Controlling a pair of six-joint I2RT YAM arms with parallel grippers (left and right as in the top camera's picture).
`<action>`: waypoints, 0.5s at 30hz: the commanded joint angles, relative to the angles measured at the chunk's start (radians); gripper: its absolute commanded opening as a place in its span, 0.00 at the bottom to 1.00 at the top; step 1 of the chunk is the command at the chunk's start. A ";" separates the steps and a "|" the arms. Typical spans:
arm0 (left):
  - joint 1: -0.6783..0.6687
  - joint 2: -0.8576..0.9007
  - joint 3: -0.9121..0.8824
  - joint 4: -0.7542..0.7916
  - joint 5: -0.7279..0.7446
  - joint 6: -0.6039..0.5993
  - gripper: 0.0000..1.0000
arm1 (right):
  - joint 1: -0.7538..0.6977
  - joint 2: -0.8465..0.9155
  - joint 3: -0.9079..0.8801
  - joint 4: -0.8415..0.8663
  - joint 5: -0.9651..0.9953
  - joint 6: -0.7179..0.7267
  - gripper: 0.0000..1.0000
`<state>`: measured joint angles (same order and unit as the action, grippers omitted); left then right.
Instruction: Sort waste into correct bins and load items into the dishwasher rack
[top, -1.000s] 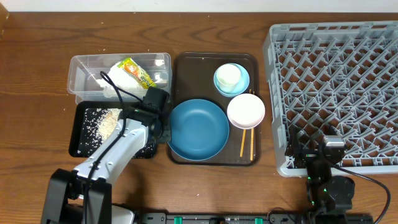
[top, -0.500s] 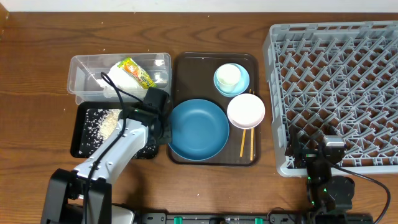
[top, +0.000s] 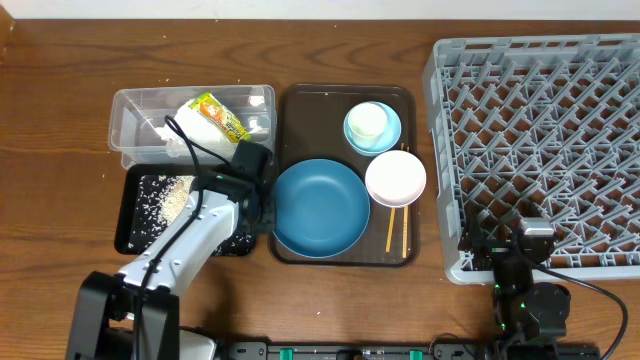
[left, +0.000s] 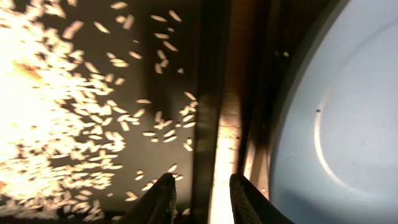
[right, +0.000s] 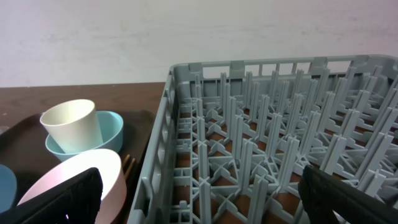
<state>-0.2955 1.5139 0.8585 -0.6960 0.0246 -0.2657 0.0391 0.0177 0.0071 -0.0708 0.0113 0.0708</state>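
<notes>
rice grains (left: 81, 124) lie in the black tray (top: 120, 215) left of the blue plate (top: 320, 205); left gripper (left: 202, 199) narrowly parted at the plate's left edge, right gripper (right: 202, 196) spread wide.

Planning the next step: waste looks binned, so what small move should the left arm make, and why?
Probably slide the open left gripper onto the rim of the blue plate: rice already lies in the black tray, the fingers hold nothing, and the plate sits beside them.
</notes>
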 joint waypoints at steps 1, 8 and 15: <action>0.005 -0.040 0.078 -0.028 -0.068 0.010 0.33 | 0.008 -0.002 -0.002 -0.004 -0.001 0.002 0.99; 0.005 -0.150 0.143 -0.058 -0.056 -0.048 0.34 | 0.008 -0.002 -0.002 -0.004 -0.001 0.002 0.99; 0.005 -0.222 0.143 -0.048 0.215 -0.114 0.34 | 0.008 -0.002 -0.002 -0.004 -0.001 0.002 0.99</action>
<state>-0.2955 1.3022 0.9825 -0.7471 0.0792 -0.3447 0.0391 0.0177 0.0071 -0.0708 0.0113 0.0708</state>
